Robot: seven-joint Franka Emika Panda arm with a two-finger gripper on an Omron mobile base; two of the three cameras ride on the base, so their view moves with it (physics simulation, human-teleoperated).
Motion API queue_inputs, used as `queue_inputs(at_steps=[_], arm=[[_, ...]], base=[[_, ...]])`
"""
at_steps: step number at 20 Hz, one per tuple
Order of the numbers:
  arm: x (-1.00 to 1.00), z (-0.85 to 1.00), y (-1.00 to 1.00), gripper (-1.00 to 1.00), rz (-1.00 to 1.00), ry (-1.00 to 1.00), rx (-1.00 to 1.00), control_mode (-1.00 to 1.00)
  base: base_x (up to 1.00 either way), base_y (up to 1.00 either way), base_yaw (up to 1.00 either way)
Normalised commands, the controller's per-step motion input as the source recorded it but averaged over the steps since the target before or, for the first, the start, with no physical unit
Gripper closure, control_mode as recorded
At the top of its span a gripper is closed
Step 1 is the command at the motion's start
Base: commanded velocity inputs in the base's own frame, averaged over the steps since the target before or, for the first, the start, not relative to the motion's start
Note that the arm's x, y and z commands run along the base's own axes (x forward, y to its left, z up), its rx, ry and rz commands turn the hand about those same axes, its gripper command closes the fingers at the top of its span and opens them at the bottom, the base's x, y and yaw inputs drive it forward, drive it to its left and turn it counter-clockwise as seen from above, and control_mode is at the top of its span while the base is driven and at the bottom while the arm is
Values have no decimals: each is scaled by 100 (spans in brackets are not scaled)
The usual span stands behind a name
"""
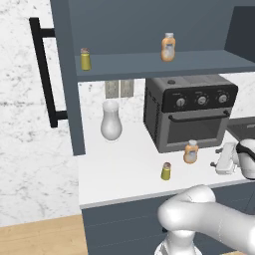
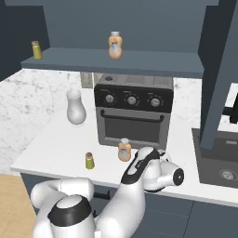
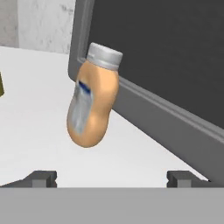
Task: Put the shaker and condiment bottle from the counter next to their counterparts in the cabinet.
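Gripper [image 3: 111,177] is spread wide, holding nothing, its tips barely poking up low in the hand view. Condiment bottle [image 3: 92,103] sits right ahead on the counter [image 1: 119,169], just in front of the toaster oven [image 1: 191,112]; label's too blurry to read. Shaker [image 1: 166,171] stands nearby, counterparts [image 1: 168,47] on the cabinet [image 1: 149,64] shelf.

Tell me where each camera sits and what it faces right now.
Left base view: behind-left, facing cabinet shelf and counter; arm lower right.
Right base view: behind-right, same scene; arm lower left.
Hand view: low over the counter, facing the bottle by the toaster oven; jaws open.
Shared: bottle, toaster oven, counter.
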Motion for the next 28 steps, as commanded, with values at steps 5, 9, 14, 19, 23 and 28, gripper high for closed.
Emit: queue_inputs(at_steps=[5, 9, 14, 19, 23, 28], arm=[[5, -1, -5, -100, 1, 0, 0, -100], [-1, 0, 0, -100, 0, 0, 0, -100], [-7, 0, 14, -100, 0, 0, 0, -100], [0, -4, 39, -100, -1, 0, 0, -100], [1, -4, 59, -100, -3, 0, 0, -100], [65, -8, 34, -100, 0, 8, 0, -100]], base=[[0, 0, 0], [0, 0, 0], [0, 0, 0], [0, 0, 0], [0, 0, 0], [0, 0, 0]])
